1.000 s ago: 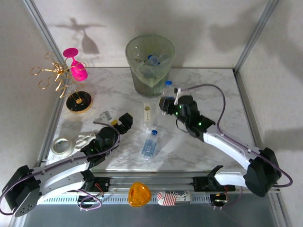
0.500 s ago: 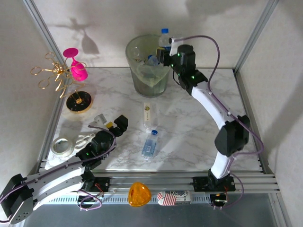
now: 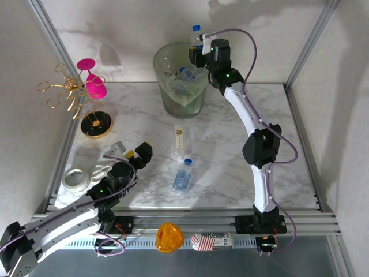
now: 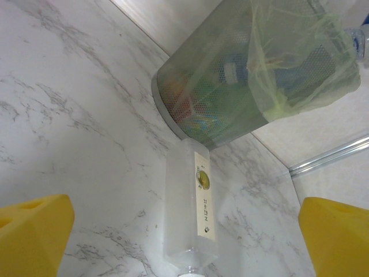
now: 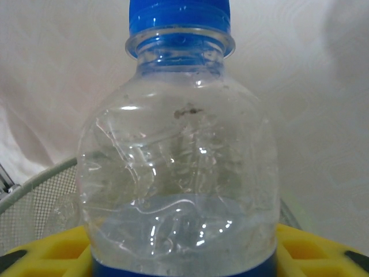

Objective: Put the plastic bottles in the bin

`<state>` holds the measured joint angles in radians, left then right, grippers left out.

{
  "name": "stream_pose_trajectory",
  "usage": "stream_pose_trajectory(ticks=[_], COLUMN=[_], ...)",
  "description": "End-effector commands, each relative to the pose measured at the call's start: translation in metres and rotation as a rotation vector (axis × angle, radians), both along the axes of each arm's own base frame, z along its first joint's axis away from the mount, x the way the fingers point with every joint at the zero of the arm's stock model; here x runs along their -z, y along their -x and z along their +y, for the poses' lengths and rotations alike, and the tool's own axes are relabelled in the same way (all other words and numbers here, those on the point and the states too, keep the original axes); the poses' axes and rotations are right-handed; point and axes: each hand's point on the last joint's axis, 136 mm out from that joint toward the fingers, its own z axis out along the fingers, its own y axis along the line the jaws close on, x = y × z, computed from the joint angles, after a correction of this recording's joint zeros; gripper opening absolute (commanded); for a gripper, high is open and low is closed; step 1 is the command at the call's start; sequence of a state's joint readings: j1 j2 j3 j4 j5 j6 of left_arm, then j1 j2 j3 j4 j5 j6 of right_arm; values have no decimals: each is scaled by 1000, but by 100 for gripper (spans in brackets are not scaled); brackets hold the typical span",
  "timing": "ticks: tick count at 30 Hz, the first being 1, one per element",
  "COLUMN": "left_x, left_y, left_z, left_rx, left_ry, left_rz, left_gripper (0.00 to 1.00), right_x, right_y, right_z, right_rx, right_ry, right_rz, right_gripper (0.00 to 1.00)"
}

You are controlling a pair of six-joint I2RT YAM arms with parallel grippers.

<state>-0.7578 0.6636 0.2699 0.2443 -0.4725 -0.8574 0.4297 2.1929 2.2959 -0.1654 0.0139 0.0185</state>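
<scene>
Plastic bottles: some already in bin at 12 o'clock, blue-cap bottle clamped in right gripper abv its 1 o'clock rim, pale bottle & blue-label bottle not yet in, at its 6 o'clock; left gripper spread, empty.

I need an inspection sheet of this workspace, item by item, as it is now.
Surface: marble table, no spill seen.
Job's things: bin holds bottles; pale bottle and blue-cap bottle lie before it; third bottle upright near its rim.
Clutter: goblet, rack, ring at left.
Claws: right claw shut on third bottle; left claw open, low over table.
Cables: purple cable loops off right arm.
Surroundings: white walls, metal frame.
</scene>
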Motion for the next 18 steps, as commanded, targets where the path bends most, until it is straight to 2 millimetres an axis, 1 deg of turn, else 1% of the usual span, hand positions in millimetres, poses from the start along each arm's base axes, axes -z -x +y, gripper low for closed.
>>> stream_pose_trajectory(ticks=[1, 3, 5, 8, 9, 10, 12, 14, 15, 18], left_x=[6, 4, 3, 1, 1, 0, 0, -1, 0, 1], left_y=[3, 3, 3, 3, 3, 3, 4, 4, 5, 6], left_z=[4, 3, 3, 2, 2, 1, 1, -1, -1, -5], left_rx=[-11, -8, -3, 3, 5, 7, 13, 20, 26, 47], left_ry=[-30, -32, -34, -29, -28, -26, -23, -17, -17, -8], left_rz=[14, 13, 12, 10, 9, 8, 8, 8, 10, 11], left_gripper=[100, 100, 100, 100, 100, 100, 100, 100, 100, 100], right_x=[0, 7, 8, 4, 1, -2, -11, -21, -25, -44], right_y=[-2, -4, -6, -6, -5, -4, -2, 2, 4, 14], right_z=[13, 18, 18, 19, 20, 19, 18, 16, 15, 12], right_rx=[-58, -76, -77, -82, -87, -87, -87, -86, -86, -85], right_ry=[-6, -8, -6, -12, -16, -19, -26, -33, -38, -51], right_rz=[-12, -3, -2, -12, -19, -24, -40, -57, -63, -85], right_gripper=[54, 55, 57, 65, 69, 74, 88, 96, 99, 99])
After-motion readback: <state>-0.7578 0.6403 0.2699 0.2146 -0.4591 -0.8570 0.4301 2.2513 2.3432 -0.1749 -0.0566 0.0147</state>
